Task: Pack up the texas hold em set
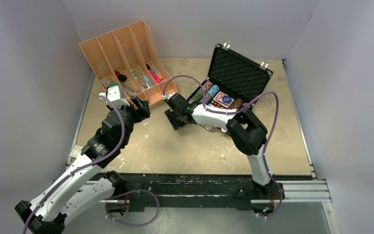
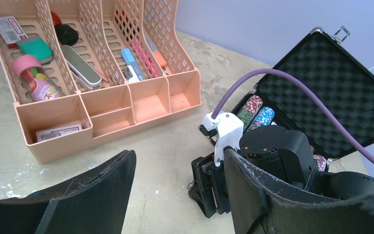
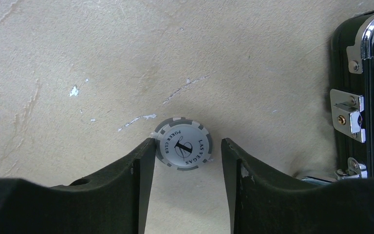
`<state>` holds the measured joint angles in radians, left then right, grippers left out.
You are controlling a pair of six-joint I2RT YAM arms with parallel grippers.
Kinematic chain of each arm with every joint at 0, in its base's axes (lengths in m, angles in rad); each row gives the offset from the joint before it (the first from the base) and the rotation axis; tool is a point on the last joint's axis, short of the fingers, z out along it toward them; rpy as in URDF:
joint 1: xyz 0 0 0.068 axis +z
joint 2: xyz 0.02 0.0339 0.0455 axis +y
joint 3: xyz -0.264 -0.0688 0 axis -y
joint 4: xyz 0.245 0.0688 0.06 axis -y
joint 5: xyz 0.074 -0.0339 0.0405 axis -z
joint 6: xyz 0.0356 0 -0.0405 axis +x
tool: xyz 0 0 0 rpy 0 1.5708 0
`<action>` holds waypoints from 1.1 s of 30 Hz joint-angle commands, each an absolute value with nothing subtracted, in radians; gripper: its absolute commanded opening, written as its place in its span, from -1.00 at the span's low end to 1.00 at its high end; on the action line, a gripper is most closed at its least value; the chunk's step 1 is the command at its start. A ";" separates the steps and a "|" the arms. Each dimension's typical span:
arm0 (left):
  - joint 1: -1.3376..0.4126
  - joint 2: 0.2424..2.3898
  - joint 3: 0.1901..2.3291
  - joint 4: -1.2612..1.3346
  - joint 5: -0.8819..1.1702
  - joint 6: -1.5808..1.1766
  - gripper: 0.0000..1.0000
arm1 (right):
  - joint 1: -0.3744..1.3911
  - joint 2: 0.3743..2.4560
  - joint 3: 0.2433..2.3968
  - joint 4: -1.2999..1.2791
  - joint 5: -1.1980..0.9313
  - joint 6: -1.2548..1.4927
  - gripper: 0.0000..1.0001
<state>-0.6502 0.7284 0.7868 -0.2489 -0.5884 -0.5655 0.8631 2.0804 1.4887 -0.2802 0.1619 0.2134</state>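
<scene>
The black briefcase point(image 1: 240, 73) stands open at the back right, its foam-lined lid up, with rows of striped poker chips point(image 1: 209, 91) and card decks inside. It also shows in the left wrist view point(image 2: 331, 87). In the right wrist view a grey-and-white "Las Vegas Poker Club" chip point(image 3: 183, 149) lies flat on the table. My right gripper point(image 3: 187, 144) is open low over it, one fingertip touching its edge and the other apart from it. The case's latched side point(image 3: 355, 97) is at the right. My left gripper point(image 2: 179, 155) is open and empty, above the table beside the right gripper point(image 1: 175, 119).
An orange slotted desk organiser point(image 1: 126, 56) with pens, tape and small items stands at the back left, close to my left gripper point(image 1: 141, 108). Grey walls enclose the table on three sides. The right arm's purple cable point(image 2: 292, 85) arcs in front of the case.
</scene>
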 commanded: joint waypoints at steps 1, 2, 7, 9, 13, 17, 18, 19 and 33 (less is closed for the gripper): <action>-0.649 0.721 0.778 -0.204 -0.591 -0.575 0.32 | 0.865 2.042 1.522 -0.306 0.177 0.252 0.05; -0.647 0.721 0.778 -0.204 -0.592 -0.574 0.32 | 0.865 2.027 1.507 -0.286 0.178 0.253 0.02; -0.647 0.715 0.776 -0.204 -0.595 -0.574 0.32 | 0.865 2.002 1.492 -0.251 0.141 0.237 0.13; -0.648 0.714 0.776 -0.204 -0.595 -0.575 0.32 | 0.864 2.025 1.504 -0.269 0.140 0.236 0.19; -0.647 0.715 0.775 -0.204 -0.595 -0.574 0.32 | 0.866 2.062 1.513 -0.290 0.143 0.236 0.24; -0.648 0.718 0.774 -0.204 -0.595 -0.574 0.32 | 0.867 2.098 1.525 -0.307 0.193 0.233 0.24; -0.648 0.718 0.773 -0.204 -0.595 -0.574 0.32 | 0.867 2.104 1.526 -0.311 0.196 0.230 0.24; -0.647 0.718 0.773 -0.204 -0.595 -0.574 0.32 | 0.867 2.111 1.528 -0.314 0.196 0.228 0.24; -0.648 0.715 0.770 -0.207 -0.590 -0.583 0.32 | 0.867 2.134 1.534 -0.352 0.181 0.259 -0.57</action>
<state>-0.6502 0.7261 0.7704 -0.2489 -0.5888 -0.5659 0.8650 2.1139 1.5299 -0.3023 0.1711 0.2356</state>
